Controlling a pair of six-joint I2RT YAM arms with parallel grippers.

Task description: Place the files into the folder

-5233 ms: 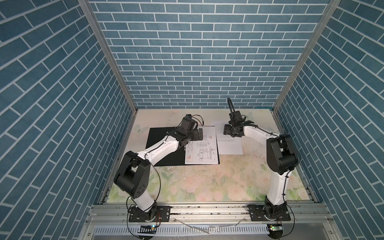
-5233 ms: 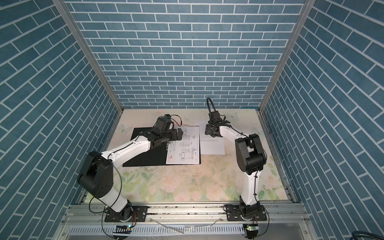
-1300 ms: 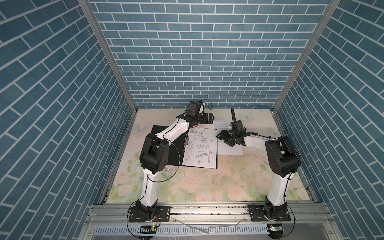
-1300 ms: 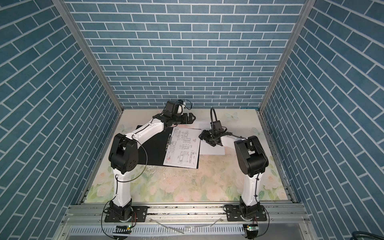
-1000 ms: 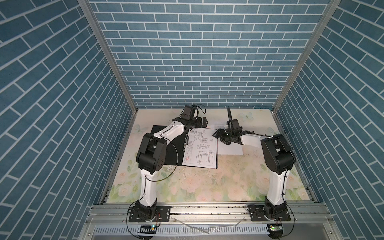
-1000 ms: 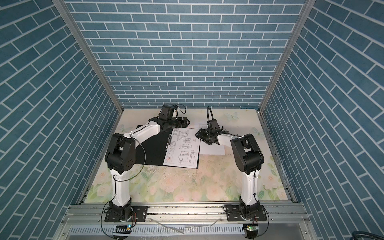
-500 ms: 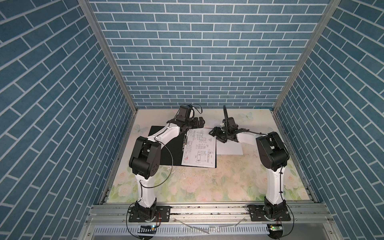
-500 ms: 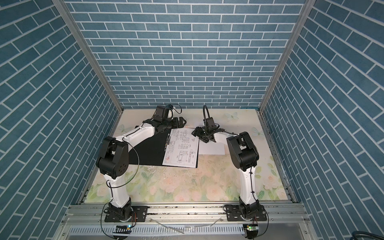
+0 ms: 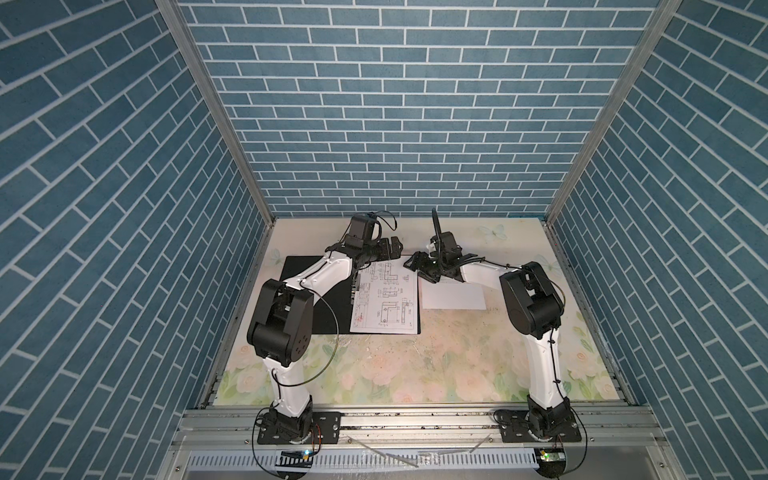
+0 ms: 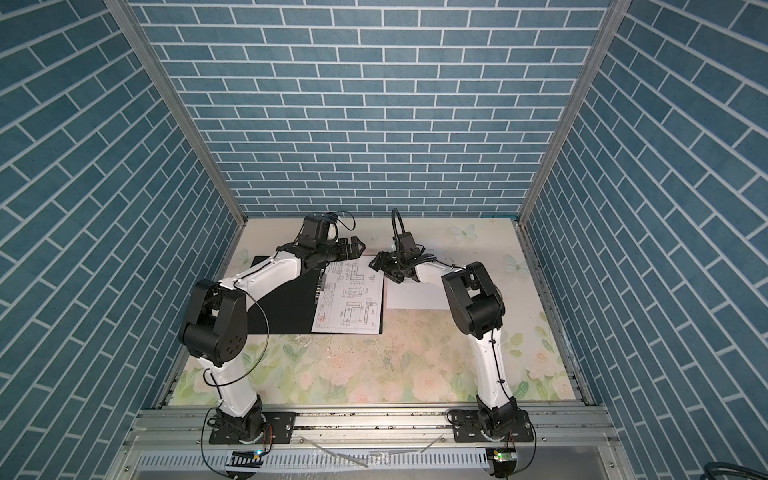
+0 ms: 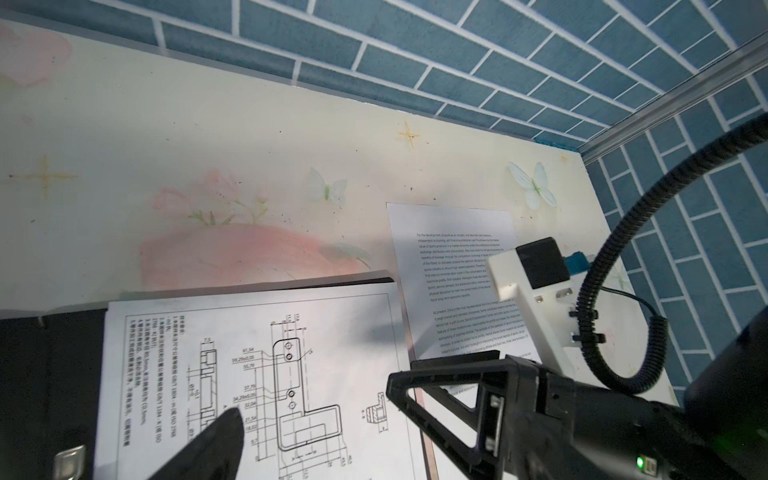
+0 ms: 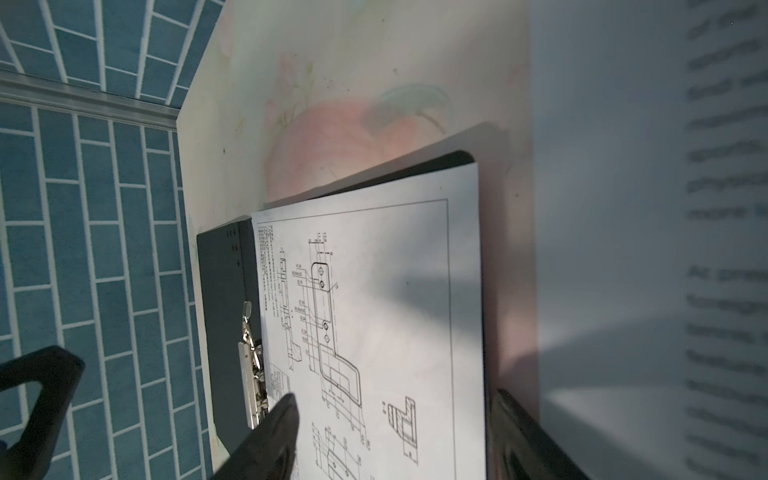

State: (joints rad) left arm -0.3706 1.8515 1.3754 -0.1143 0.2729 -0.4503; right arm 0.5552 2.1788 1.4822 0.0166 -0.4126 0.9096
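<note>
The folder (image 9: 307, 299) (image 10: 286, 307) lies open on the table, black inside up, with a metal clip (image 12: 253, 374) along its spine. One of the files, a drawing sheet (image 9: 384, 303) (image 10: 349, 303) (image 11: 332, 353) (image 12: 374, 291), rests on the folder's right half. A text sheet (image 9: 453, 295) (image 10: 415, 297) (image 11: 457, 270) lies on the table just to its right. My left gripper (image 9: 392, 245) (image 11: 316, 399) hovers open over the drawing sheet's far edge. My right gripper (image 9: 415, 266) (image 12: 390, 419) is open above that sheet's far right corner, one finger over the gap between the sheets. Neither holds anything.
Blue brick-pattern walls (image 9: 395, 124) close in the back and both sides. The floral table top (image 9: 415, 361) stretches toward the front rail. The two grippers stand close together at the back, and my right arm's cable (image 11: 623, 249) arches beside the left one.
My right gripper has slid left, from over the text sheet to the drawing sheet's far right corner. My left arm's elbow has moved a little right and back; its gripper stays near the sheet's far edge.
</note>
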